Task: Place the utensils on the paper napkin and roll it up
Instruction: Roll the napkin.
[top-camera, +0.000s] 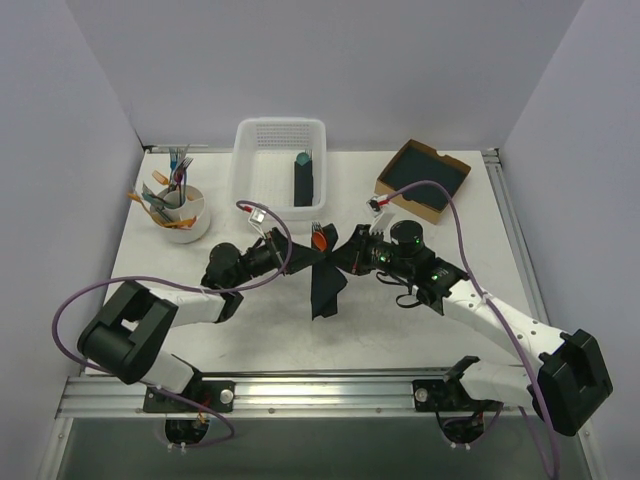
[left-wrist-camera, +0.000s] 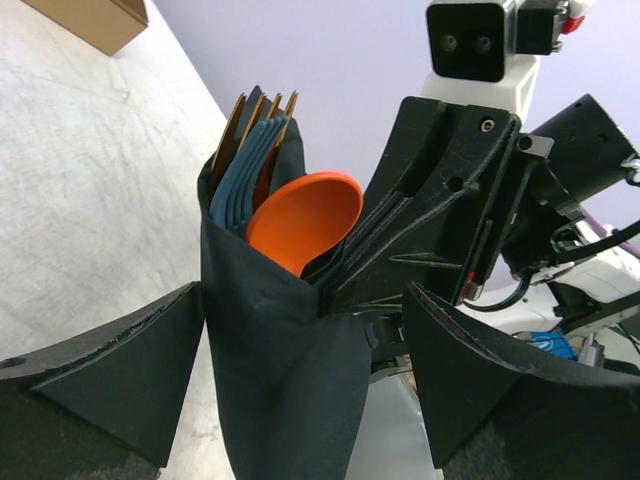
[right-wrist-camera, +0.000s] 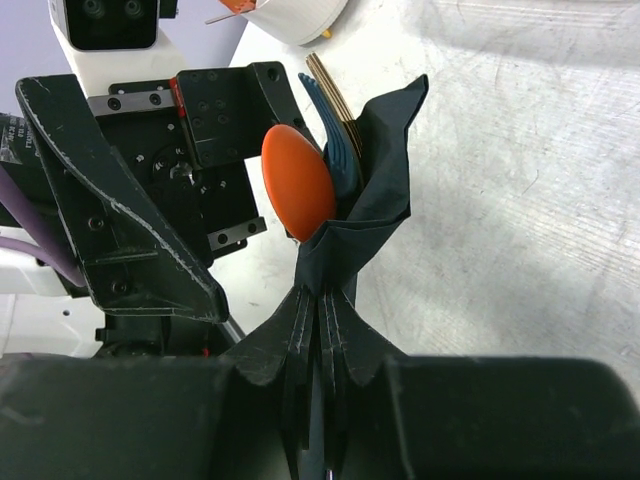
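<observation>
**Q:** Entry one, hazards. What did you record?

**A:** Paper napkin (top-camera: 325, 285): held up over mid-bench (top-camera: 270, 335), loosely gathered around the utensils (left-wrist-camera: 305, 220). Its lower end hung free, and I could not tell whether it brushed the bench.
Right fingers (right-wrist-camera: 265, 355): pressed together on the napkin's folds just under the orange spoon bowl. That was the only grip I could confirm.
Left fingers (left-wrist-camera: 130, 370): spread wide, one on either side of the bundle, apparently touching nothing.
First hazard, in my judgement: the wrap was pinched at one spot only. A twist or jolt could let the utensils slide out below, or let the sheet fall open.
Second hazard: the two wrists sat almost nose to nose. If I closed the left fingers off-line, they could strike the right fingers rather than the paper.

**Q:** Entry two, pose?

**A:** As seen from overhead:
- Left arm: stretched low across the bench, wrist at 9 o'clock of the bundle, pointing toward 3.
- Right arm: bent at the elbow, wrist at 3 o'clock, pointing toward 9.
- Bundle: spoon bowl and tines stood out of the top toward 12, and the loose tail fell toward 6.

**Q:** Bystanders?

**A:** Three items, all well apart from the fingers:
- White basket (top-camera: 280, 122) at 12 o'clock, holding a teal-tipped dark roll (top-camera: 303, 175).
- Cardboard box (top-camera: 405, 205) at 2.
- Cup of spare cutlery (top-camera: 185, 228) at 10.
</observation>
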